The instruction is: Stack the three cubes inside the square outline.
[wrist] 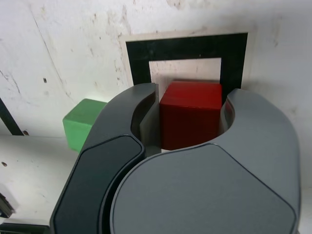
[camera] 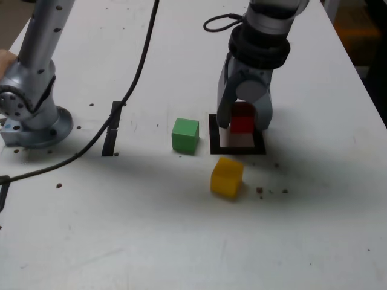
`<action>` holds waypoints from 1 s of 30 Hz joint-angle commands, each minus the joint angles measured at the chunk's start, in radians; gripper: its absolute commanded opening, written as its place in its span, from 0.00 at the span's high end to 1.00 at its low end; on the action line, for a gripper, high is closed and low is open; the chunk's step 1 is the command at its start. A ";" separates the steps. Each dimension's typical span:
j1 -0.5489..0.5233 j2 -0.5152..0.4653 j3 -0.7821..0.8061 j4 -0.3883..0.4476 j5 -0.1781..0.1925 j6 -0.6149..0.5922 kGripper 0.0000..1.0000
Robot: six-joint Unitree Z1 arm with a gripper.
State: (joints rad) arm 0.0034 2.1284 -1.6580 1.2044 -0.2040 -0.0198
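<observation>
Reaching down from the upper edge of the exterior view, the arm holds its pincer (camera: 243, 124) pointed at the desk (camera: 181, 241), directly over the square outline (camera: 236, 147). The wrist section above it stands close to vertical, tilted slightly toward the camera, with a black cable looped at its top.

The pincer is closed on the red cube (camera: 243, 121). In the wrist view the two curved jaws of the pincer (wrist: 191, 122) press against opposite sides of the red cube (wrist: 191, 113), dark jaw on one side, grey jaw on the other. The cube is within the black frame of the square outline (wrist: 185, 48), over its white interior. The cube is held just above the surface.

The green cube (camera: 185, 135) lies on the desk just beside the outline, on the exterior view's left, apart from the frame. The yellow cube (camera: 227, 176) lies nearer the camera, in front of the outline, turned at an angle and touching nothing.

The arm's round base (camera: 36, 124) stands at the exterior view's far left, with a black cable (camera: 130, 90) running across the desk beside it.
</observation>
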 commanded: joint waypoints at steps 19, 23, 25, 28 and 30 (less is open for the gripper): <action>-0.034 -0.008 0.041 -0.009 -0.004 -0.017 0.80; -0.034 -0.007 0.046 -0.016 -0.003 -0.017 0.78; -0.034 -0.006 0.049 -0.018 -0.006 -0.016 0.76; -0.034 -0.005 0.053 -0.019 -0.012 -0.014 0.69; -0.034 -0.004 0.057 -0.018 -0.018 -0.011 0.63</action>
State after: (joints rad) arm -0.0301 2.1283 -1.6039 1.1858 -0.2193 -0.0333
